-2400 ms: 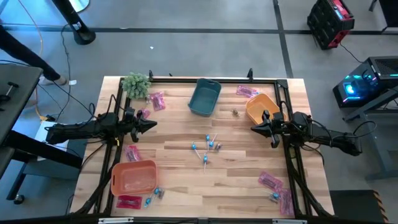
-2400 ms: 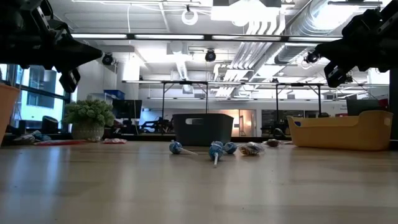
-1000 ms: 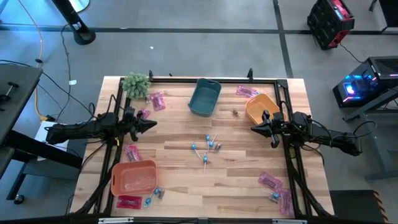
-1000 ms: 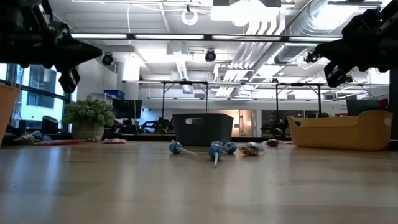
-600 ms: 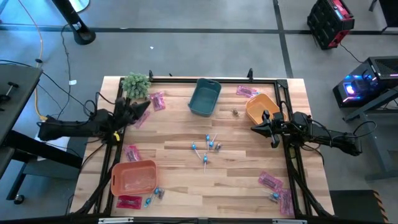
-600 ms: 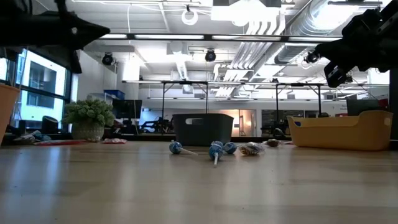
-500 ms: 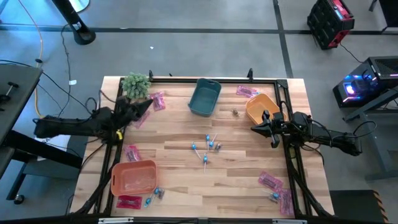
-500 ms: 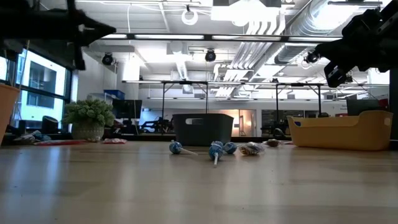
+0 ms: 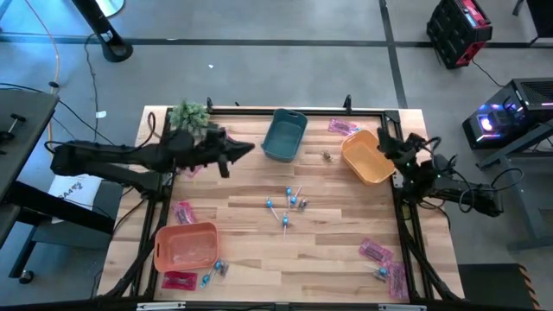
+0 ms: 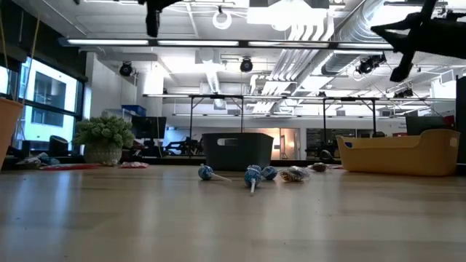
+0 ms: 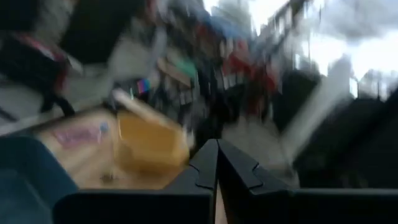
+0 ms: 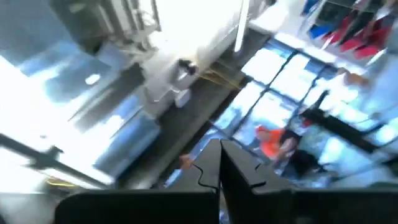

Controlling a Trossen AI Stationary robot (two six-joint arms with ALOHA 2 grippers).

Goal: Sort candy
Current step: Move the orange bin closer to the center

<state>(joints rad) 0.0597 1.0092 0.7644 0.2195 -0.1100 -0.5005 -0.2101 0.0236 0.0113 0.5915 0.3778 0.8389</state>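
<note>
Three bins on the wooden table (image 9: 251, 250). Teal bin (image 9: 284, 136) at the far middle edge, nothing visible inside. Orange bin (image 9: 366, 156) at the far right, tilted, interior bare as far as can be seen. Red bin (image 9: 185, 245) at the near left, likewise showing only its own floor. Green plant (image 9: 189, 116) at the far left corner.

Candy scattered, none in any bin. Blue-wrapped lollipops (image 9: 287, 204) clustered at the table's centre, white sticks splayed. Small brownish piece (image 9: 327, 155) between teal and orange bins. Pink wrapped packets in several spots: beyond the orange bin (image 9: 342, 127), near right corner (image 9: 375, 251), left edge above the red bin (image 9: 183, 212), and a red-pink one at the near left corner (image 9: 178, 280) beside two more lollipops (image 9: 213, 272).

Left gripper (image 9: 252, 148) clenched on nothing, raised above the far left part of the table, just left of the teal bin. Right gripper (image 9: 383, 136) likewise clenched and empty, lifted over the far rim of the orange bin.

Broad bare wood around the central lollipops, and between the red bin and the right-hand packets. Black frame rails along the left, right and far edges.
</note>
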